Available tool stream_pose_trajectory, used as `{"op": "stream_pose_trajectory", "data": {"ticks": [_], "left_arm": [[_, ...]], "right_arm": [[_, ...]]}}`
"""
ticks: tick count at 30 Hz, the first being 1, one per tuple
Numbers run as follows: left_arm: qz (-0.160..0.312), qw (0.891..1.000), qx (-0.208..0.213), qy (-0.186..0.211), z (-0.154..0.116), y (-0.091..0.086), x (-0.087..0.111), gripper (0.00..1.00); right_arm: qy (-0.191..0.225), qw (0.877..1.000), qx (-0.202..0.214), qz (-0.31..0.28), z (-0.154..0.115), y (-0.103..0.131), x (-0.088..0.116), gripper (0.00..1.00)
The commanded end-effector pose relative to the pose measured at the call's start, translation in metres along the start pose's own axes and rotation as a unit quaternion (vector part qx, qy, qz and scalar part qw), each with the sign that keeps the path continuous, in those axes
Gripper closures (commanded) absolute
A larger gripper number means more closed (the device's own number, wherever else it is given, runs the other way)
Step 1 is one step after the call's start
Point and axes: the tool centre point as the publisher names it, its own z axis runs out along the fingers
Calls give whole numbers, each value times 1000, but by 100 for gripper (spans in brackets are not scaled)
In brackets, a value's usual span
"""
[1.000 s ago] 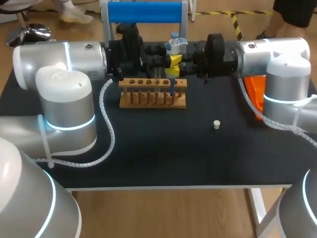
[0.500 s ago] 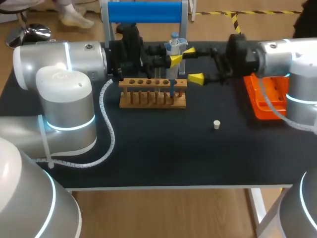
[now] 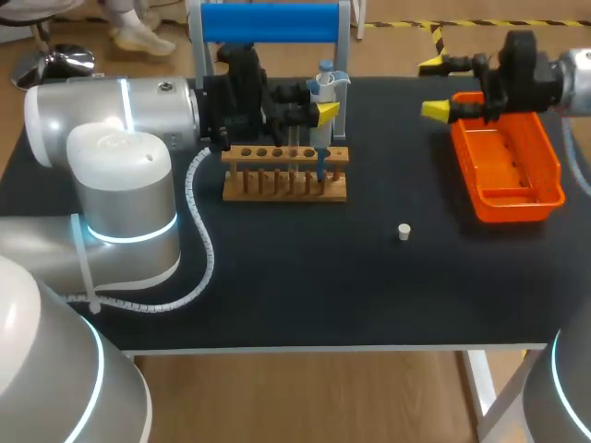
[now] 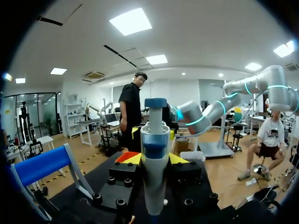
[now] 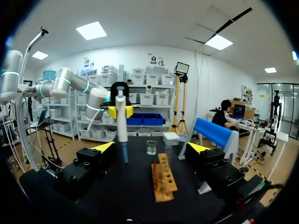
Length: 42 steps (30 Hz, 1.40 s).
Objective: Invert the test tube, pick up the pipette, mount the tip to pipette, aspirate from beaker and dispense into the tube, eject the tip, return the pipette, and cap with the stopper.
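Taking the middle of the table [image 3: 277,295] in the head view as the dial's centre, the wooden rack [image 3: 286,173] stands at 12 o'clock. My left gripper [image 3: 323,113] comes in just above the rack, its two yellow tips pressed against opposite sides of the pipette [image 3: 323,88]. The pipette hangs upright, and its blue tip [image 3: 320,171] hangs in the air, clear of the rack's 3 o'clock end. From the left wrist, the pipette body [image 4: 154,158] fills the narrow gap between the fingers [image 4: 132,159].

My right gripper [image 3: 434,88] sits between 1 and 2 o'clock, above the far end of the orange tray [image 3: 552,189]. It is spread wide and holds nothing. The tray lies towards 3 o'clock along the table's edge.

The small white stopper [image 3: 404,232] rests alone on the black surface, between 3 and 4 o'clock and well apart from both rack and tray.

In the right wrist view a clear beaker [image 5: 151,147] stands beyond the rack [image 5: 163,179]. A glass tube [image 5: 167,156] seems to stand in the rack's far end, though I cannot be sure.
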Motion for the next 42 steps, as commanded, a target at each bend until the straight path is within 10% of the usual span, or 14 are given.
{"op": "stream_pose_trajectory", "data": {"ticks": [1, 24, 42], "left_arm": [[1, 1000, 2, -1, 0, 1, 1, 100], [1, 1000, 2, -1, 0, 1, 1, 100], [1, 1000, 2, -1, 0, 1, 1, 100]], "right_arm": [[4, 1000, 22, 8, 10, 6, -40, 0], [-35, 992, 122, -1, 107, -7, -162, 0], [-41, 991, 127, -9, 129, -5, -176, 0]]}}
